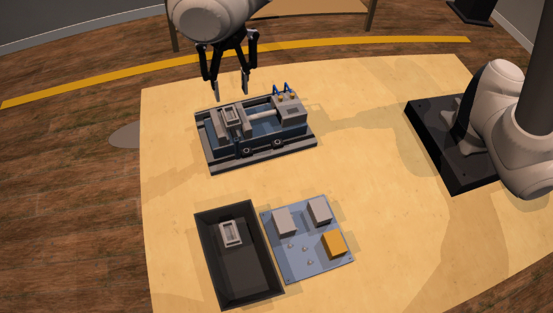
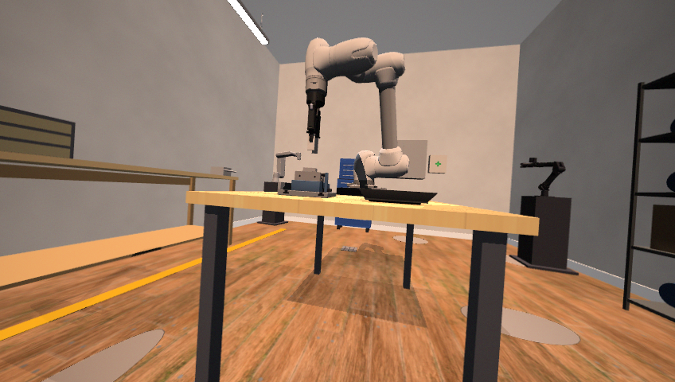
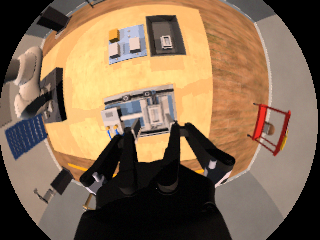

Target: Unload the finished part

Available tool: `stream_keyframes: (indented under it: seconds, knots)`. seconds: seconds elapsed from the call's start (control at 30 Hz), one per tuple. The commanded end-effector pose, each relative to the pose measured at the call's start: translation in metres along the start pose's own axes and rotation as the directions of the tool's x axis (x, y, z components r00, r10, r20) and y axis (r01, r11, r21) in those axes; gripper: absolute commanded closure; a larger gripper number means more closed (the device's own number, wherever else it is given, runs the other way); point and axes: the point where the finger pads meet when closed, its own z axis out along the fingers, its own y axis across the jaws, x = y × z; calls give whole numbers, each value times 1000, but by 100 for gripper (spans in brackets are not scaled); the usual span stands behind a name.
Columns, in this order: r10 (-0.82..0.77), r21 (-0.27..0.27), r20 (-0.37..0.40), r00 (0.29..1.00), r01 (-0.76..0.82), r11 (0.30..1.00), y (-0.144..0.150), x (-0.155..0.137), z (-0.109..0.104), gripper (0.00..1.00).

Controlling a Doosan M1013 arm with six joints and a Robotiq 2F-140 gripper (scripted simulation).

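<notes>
The grey finished part [image 1: 233, 122] [image 2: 310, 169] [image 3: 154, 115] sits between the jaws of the vise [image 1: 271, 134] [image 2: 307, 185], its rectangular pocket facing up. My gripper [image 1: 231, 95] [image 2: 312, 146] [image 3: 153, 121] is partly open and empty, pointing down. It hangs well above the vise, with its fingertips apart. The dark outfeed tray [image 1: 248, 275] [image 2: 397, 196] [image 3: 160, 24] stands apart from the vise. A similar grey part [image 1: 233, 244] [image 3: 166, 42] lies in it near one end, pocket up. The tray's inside is hidden in the exterior view.
Beside the tray lies a blue plate [image 1: 293, 267] with two grey blocks [image 1: 283, 222] [image 1: 319, 211], an orange block [image 1: 334, 243] and small studs. Blue hoses [image 1: 274, 89] and brass fittings rise from the vise's end block [image 1: 295, 116]. The arm's black base plate [image 1: 430, 139] is across the table.
</notes>
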Motion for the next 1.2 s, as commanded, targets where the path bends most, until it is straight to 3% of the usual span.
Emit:
stream_keyframes:
  seconds: [0.0, 1.17]
  knots:
    - [11, -8, 0, 1000, -11, 1000, 3, -4, -1, 60]
    - [10, -8, 1, 1000, -10, 1000, 3, -4, 9, 60]
